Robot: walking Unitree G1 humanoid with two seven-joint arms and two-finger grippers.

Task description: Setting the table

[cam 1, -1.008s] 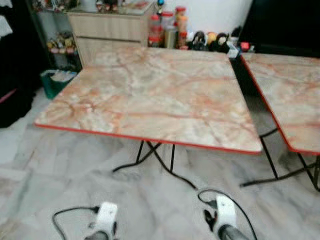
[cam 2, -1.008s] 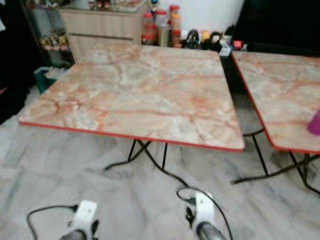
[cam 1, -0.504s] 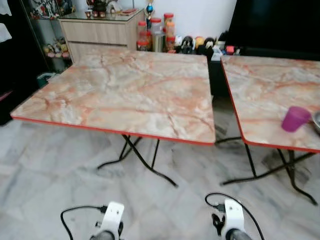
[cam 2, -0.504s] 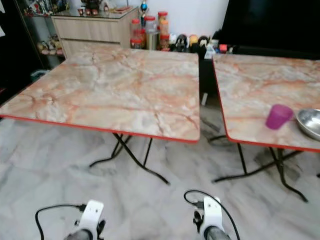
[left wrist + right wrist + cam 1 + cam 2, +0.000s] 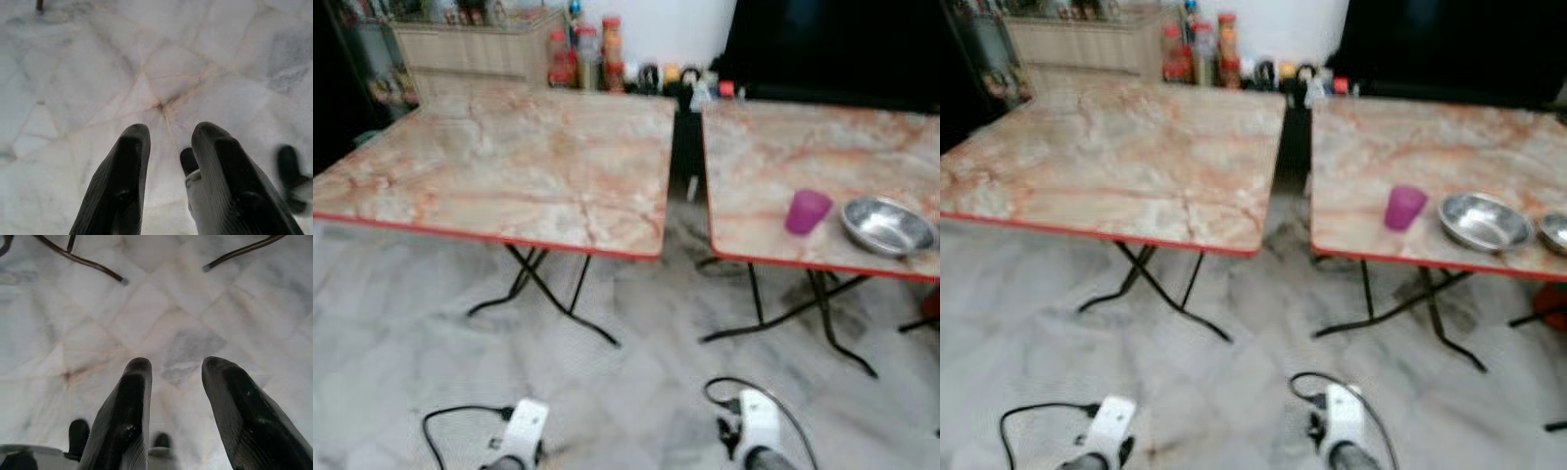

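While the robot stands on a pale marble-tiled floor [image 5: 401, 323], both arms hang low at its sides. At far left, a wooden cabinet [image 5: 470, 51] stands against the back wall, with jars and bottles [image 5: 582, 54] lined up beside it. In front of these is the left surface [image 5: 499, 166], a square folding table with a pink-veined marble top, a red edge and black crossed legs. A narrow gap separates it from the right surface [image 5: 773, 147], which has the same top and legs. On the right surface, near its front edge, a purple cup [image 5: 807, 211] stands upright. Just beside the cup, to its right, sits a shiny metal bowl [image 5: 887, 226], and the rim of a second metal bowl [image 5: 1555, 232] shows at the far right. Behind this surface is a large dark panel [image 5: 832, 44].

Down low, the left tool [image 5: 166, 161] points at the floor tiles, its two black fingers [image 5: 124, 181] parted and holding nothing. The right tool [image 5: 173, 401] also points at the floor, fingers [image 5: 127, 411] spread apart and empty, with black table feet beyond it.
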